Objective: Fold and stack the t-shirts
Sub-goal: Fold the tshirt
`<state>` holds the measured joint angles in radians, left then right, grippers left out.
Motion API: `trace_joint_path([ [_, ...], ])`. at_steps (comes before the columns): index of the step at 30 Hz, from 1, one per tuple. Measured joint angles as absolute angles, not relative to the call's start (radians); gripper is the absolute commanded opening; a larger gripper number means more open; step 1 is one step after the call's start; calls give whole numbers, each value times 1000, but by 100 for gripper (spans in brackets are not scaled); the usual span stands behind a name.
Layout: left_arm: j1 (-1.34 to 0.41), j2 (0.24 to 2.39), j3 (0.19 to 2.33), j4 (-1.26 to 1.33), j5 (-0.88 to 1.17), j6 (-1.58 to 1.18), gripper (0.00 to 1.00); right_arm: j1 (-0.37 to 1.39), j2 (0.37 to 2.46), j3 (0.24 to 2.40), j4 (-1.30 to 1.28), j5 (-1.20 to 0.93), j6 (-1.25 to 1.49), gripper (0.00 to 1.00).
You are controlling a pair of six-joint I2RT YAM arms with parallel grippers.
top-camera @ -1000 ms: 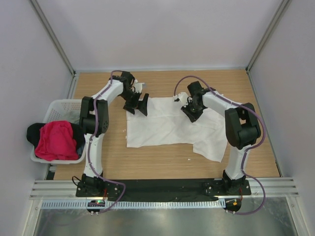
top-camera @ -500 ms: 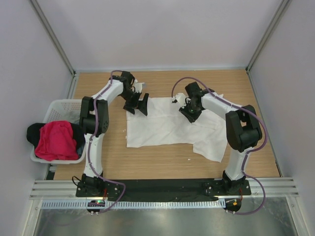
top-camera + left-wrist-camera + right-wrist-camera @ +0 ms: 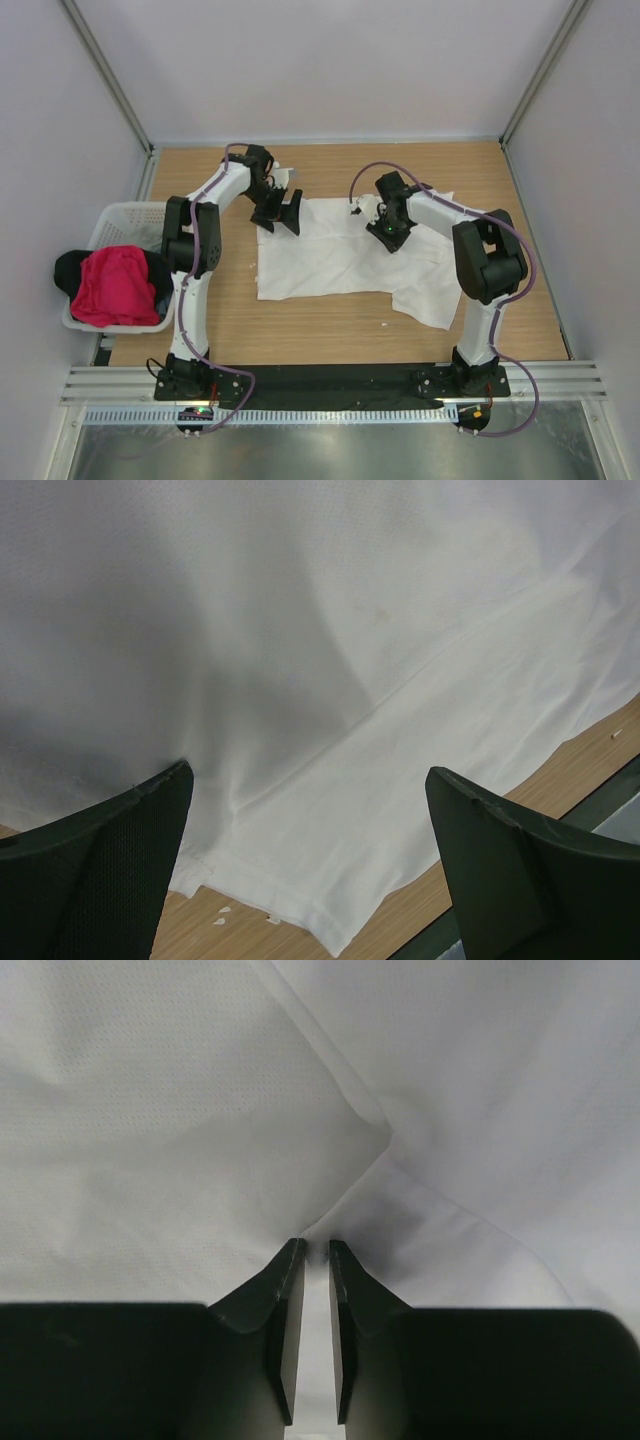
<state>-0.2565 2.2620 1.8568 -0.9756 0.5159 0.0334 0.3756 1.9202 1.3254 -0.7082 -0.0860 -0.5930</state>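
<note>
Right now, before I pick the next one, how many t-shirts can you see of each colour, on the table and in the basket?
white t-shirt, spread on the table: 1
pink-red t-shirt, on top in the basket: 1
black t-shirt, under the pink-red one: 1 that shows
Total: 3
</note>
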Motion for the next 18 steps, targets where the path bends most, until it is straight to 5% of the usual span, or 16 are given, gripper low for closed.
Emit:
trace_joint_path([
  [4,-257,2262,1857,-976,516,33,100,376,1922,1324,-707,-76,-586,1],
  [15,-257,2262,1858,-976,516,33,100,358,1921,1468,-859,-226,-569,1],
  [18,-257,2262,1858,-976,516,33,99,347,1923,1520,-917,-299,-569,9],
])
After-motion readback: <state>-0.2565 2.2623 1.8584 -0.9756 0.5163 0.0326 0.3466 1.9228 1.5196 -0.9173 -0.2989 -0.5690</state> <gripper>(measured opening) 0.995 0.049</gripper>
